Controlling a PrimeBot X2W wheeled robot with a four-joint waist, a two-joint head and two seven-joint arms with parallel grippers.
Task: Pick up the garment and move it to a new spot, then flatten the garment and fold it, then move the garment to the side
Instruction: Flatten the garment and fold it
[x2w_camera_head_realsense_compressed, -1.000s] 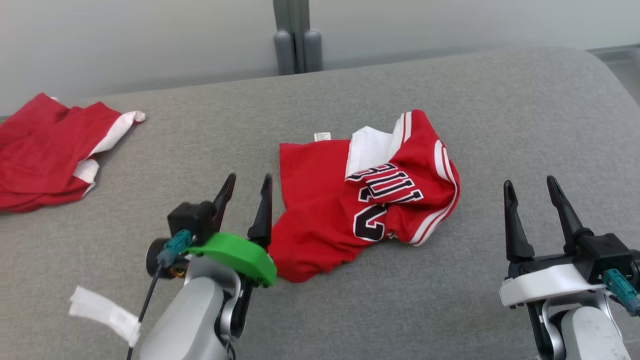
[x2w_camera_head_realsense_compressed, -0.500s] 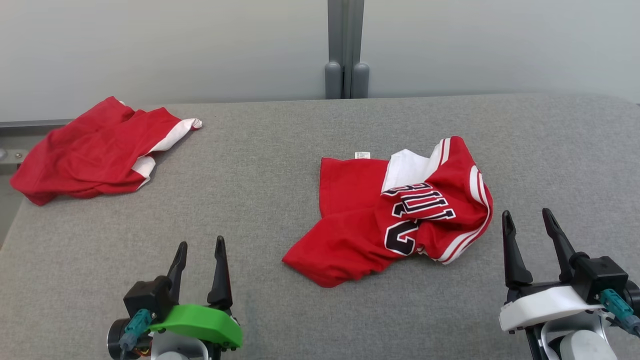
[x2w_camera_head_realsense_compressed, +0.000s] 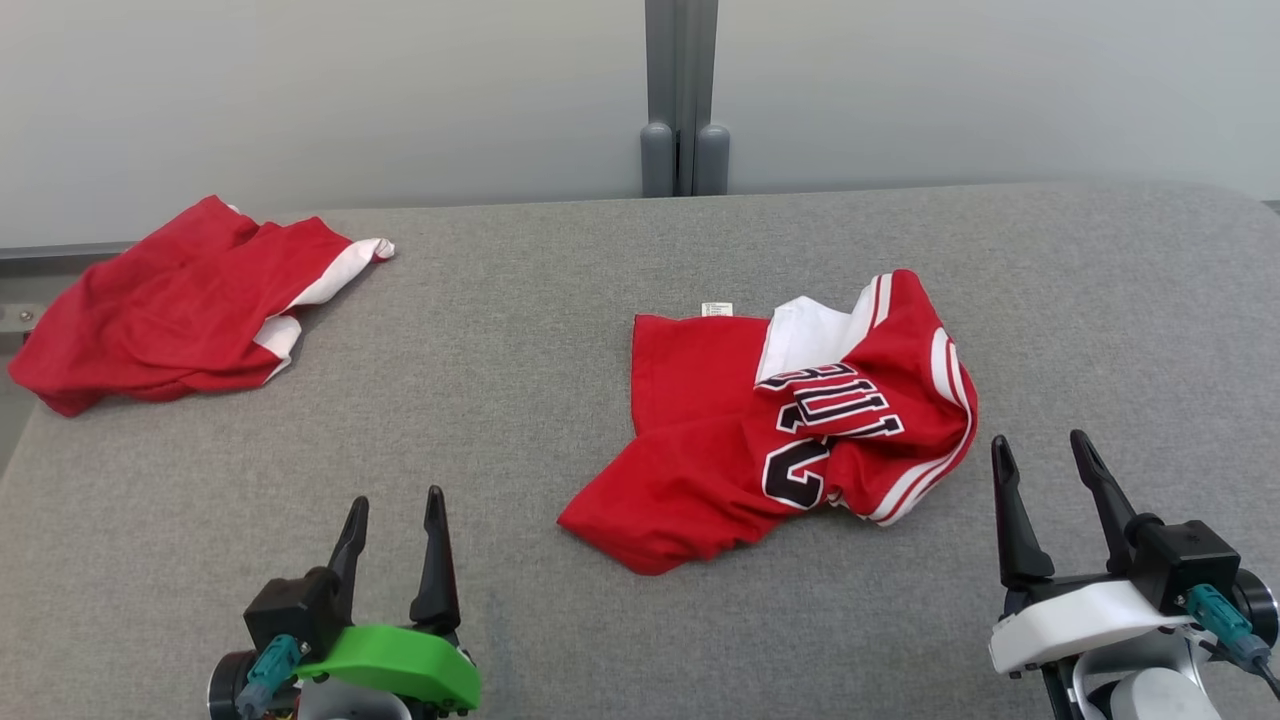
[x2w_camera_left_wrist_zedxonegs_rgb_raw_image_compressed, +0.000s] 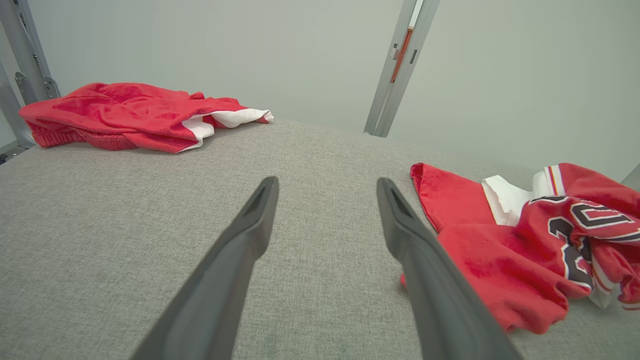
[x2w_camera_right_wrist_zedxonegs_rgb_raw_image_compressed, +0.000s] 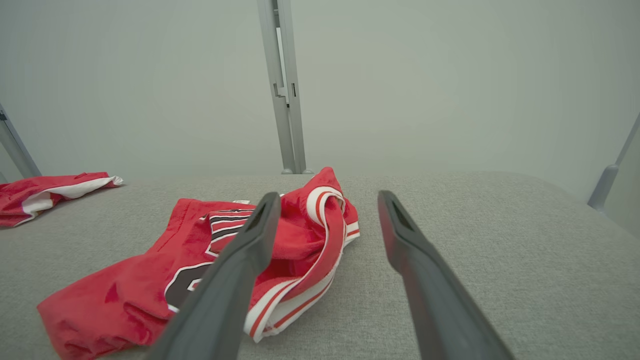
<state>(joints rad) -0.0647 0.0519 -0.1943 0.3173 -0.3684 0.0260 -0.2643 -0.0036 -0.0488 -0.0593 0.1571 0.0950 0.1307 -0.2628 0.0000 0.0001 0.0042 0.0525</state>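
The garment (x2w_camera_head_realsense_compressed: 700, 430), a red jersey with white trim and black lettering, lies crumpled on the grey cloth-covered table (x2w_camera_head_realsense_compressed: 500, 380), right of the middle. My left gripper (x2w_camera_head_realsense_compressed: 396, 498) stands open at the near left, well apart from the jersey. Just off the jersey's right edge, my right gripper (x2w_camera_head_realsense_compressed: 1039, 440) is open too. In the left wrist view the left gripper (x2w_camera_left_wrist_zedxonegs_rgb_raw_image_compressed: 326, 181) points at bare table, with the jersey (x2w_camera_left_wrist_zedxonegs_rgb_raw_image_compressed: 500, 260) to its right. The right wrist view has the right gripper (x2w_camera_right_wrist_zedxonegs_rgb_raw_image_compressed: 328, 195) with the jersey (x2w_camera_right_wrist_zedxonegs_rgb_raw_image_compressed: 140, 290) left of and behind its left finger. Both grippers hold nothing.
A second red and white garment (x2w_camera_head_realsense_compressed: 170, 310) lies bunched at the table's far left corner, by the left edge. A grey post (x2w_camera_head_realsense_compressed: 680, 100) rises behind the table against a pale wall. Bare grey surface stretches between the two garments and to the right of the jersey.
The head camera has shifted. My left gripper has drawn back from the jersey's left edge to the near left. The jersey keeps its shape, and the right gripper stays open beside it.
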